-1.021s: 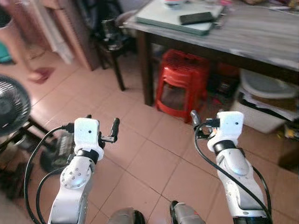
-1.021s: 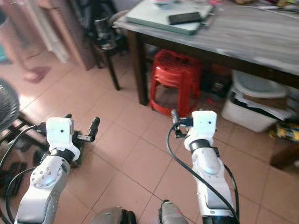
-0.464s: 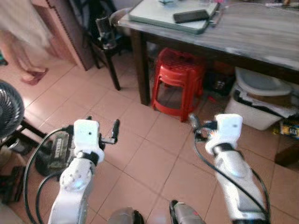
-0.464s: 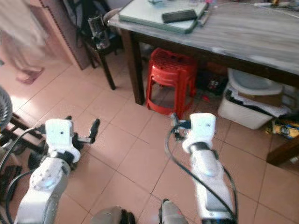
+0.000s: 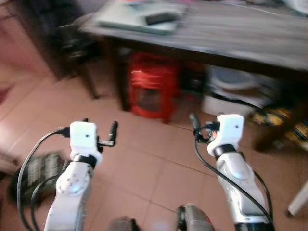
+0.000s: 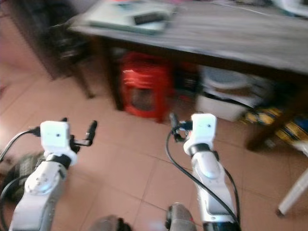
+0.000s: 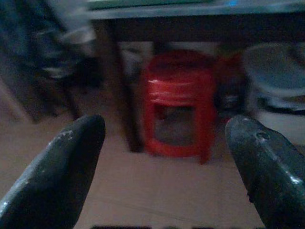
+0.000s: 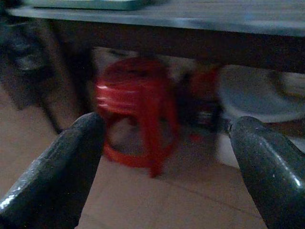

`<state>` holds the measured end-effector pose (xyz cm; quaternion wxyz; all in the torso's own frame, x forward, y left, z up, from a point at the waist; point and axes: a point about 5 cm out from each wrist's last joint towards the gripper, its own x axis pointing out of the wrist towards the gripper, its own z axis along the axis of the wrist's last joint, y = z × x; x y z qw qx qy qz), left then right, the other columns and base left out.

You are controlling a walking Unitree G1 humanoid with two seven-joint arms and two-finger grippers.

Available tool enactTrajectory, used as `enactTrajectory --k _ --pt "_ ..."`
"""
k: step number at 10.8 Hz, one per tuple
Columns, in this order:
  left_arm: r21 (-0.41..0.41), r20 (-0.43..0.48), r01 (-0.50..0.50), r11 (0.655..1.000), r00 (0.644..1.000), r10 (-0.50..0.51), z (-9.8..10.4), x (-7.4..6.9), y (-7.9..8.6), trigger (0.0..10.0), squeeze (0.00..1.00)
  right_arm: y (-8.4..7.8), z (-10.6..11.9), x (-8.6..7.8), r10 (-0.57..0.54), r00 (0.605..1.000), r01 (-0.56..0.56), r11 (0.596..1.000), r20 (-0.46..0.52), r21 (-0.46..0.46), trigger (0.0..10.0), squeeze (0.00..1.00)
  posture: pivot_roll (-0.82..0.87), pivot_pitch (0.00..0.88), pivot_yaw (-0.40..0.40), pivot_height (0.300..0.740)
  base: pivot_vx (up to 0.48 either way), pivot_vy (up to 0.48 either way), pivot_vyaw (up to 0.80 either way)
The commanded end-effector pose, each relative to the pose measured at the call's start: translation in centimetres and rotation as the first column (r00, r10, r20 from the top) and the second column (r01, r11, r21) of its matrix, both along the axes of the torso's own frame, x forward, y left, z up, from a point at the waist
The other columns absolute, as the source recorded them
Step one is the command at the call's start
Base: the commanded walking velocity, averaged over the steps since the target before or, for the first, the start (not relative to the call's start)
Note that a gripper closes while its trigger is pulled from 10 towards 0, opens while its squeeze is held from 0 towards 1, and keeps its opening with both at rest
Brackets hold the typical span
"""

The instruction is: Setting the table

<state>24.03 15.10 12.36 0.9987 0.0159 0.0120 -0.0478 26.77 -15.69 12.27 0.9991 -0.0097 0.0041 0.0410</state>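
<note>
Ahead of me, across the tiled floor (image 5: 144, 163), stands the table (image 5: 250, 41), a dark-legged piece with a grey wood-grain top. On its far left corner I note a pale green tray (image 5: 139, 19) with a flat black object (image 5: 160, 18) lying on it; blur prevents me from saying what that object is. Under the table I see a red plastic stool (image 5: 149, 91) near the left leg, and to its right a white tub (image 5: 236, 96) holding light-coloured items.

I hold both arms raised in front of me over bare floor, well apart from the table. Left gripper (image 7: 164, 157): fingers spread wide, nothing between them, with the stool framed in the gap in the left wrist view. Right gripper (image 8: 167, 157): likewise spread wide and empty, looking at the same stool and the tub beside it. In the head views both white wrist housings sit level with each other, cables trailing down each silver arm.

A dark item (image 5: 38, 168) lies on the floor at my lower left; too blurred to identify.
</note>
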Motion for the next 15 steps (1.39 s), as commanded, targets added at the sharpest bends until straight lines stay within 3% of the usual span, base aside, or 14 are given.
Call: enactTrajectory --k 1,4,8,15 --pt "0.001 -0.008 0.010 1.000 1.000 -0.010 -0.1 -0.2 -0.1 10.0 0.00 -0.4 -0.2 -0.3 -0.015 1.000 0.015 1.000 -0.014 0.002 10.0 0.00 0.01 0.149 0.086 0.740 0.000 -0.300 -0.80" --pt "0.001 -0.009 0.006 1.000 1.000 -0.006 -0.1 -0.3 0.0 10.0 0.00 -0.3 -0.2 -0.3 -0.014 1.000 0.014 1.000 -0.014 0.001 10.0 0.00 0.02 0.148 0.085 0.740 0.000 -0.301 -0.80" --pt "-0.004 0.001 0.020 1.000 1.000 -0.020 0.2 -0.3 -0.3 10.0 0.00 -0.3 0.0 -0.4 -0.011 1.000 0.011 1.000 0.001 0.000 10.0 0.00 0.01 0.146 0.087 0.740 0.000 -0.357 -0.10" --pt "0.037 0.010 0.087 0.995 0.996 -0.088 0.7 -0.2 -1.1 10.0 0.00 -0.2 0.2 -0.2 -0.008 1.000 0.008 1.000 0.014 0.005 10.0 0.00 0.02 0.156 0.093 0.740 0.351 -0.319 0.00"
